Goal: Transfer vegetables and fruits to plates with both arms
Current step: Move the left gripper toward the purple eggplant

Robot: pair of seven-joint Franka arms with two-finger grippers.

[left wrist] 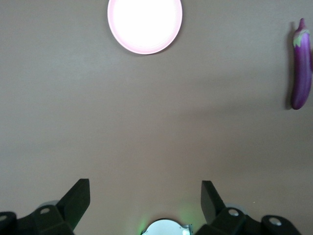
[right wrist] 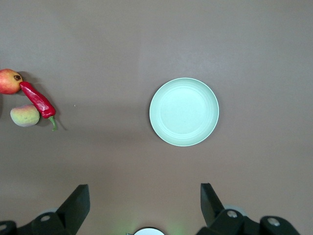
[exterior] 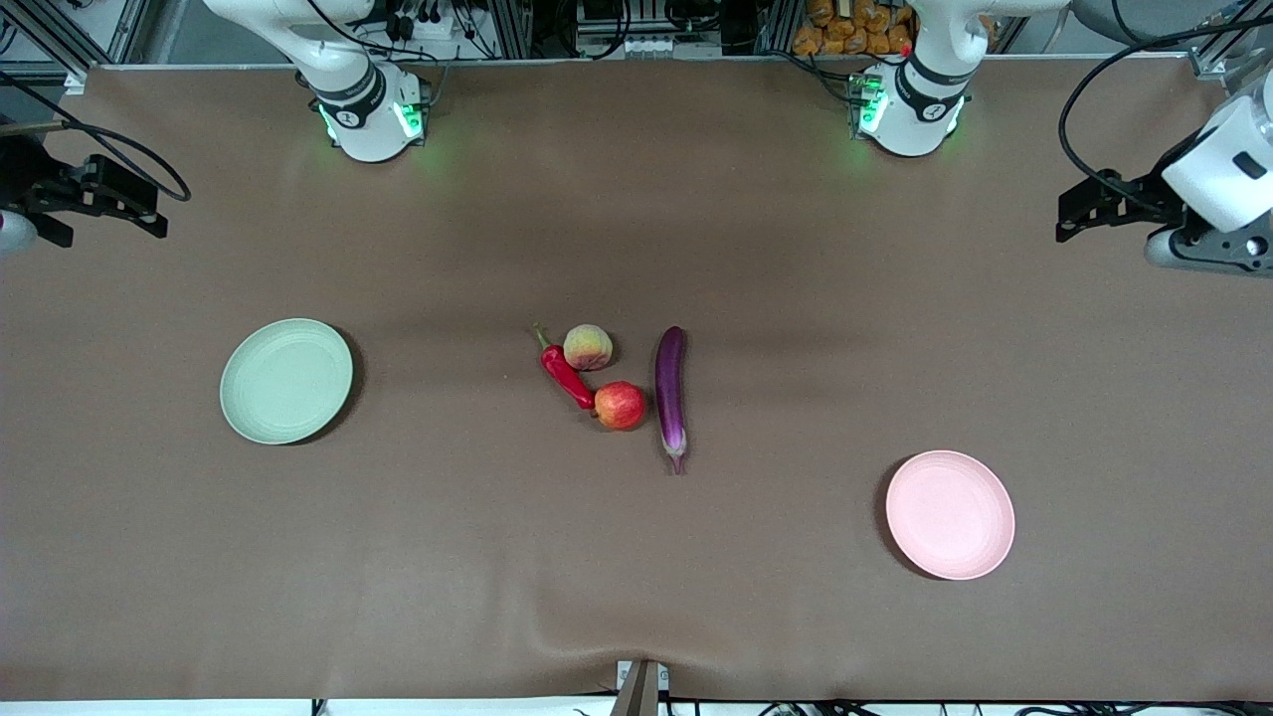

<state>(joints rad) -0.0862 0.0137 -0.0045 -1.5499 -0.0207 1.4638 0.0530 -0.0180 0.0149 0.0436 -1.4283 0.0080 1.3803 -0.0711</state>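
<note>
High over the table's two ends, the left gripper (left wrist: 145, 196) and right gripper (right wrist: 145, 196) both hang with fingers spread wide, holding and touching nothing. At mid-table the chili (exterior: 566, 373) touches the apple (exterior: 621, 405) and lies beside the peach (exterior: 588, 347), with the eggplant (exterior: 671, 393) just beside them toward the left arm's end. Both plates are bare: the green plate (exterior: 286, 380) toward the right arm's end, the pink plate (exterior: 950, 514) toward the left arm's, glare-washed and cut off in the left wrist view.
</note>
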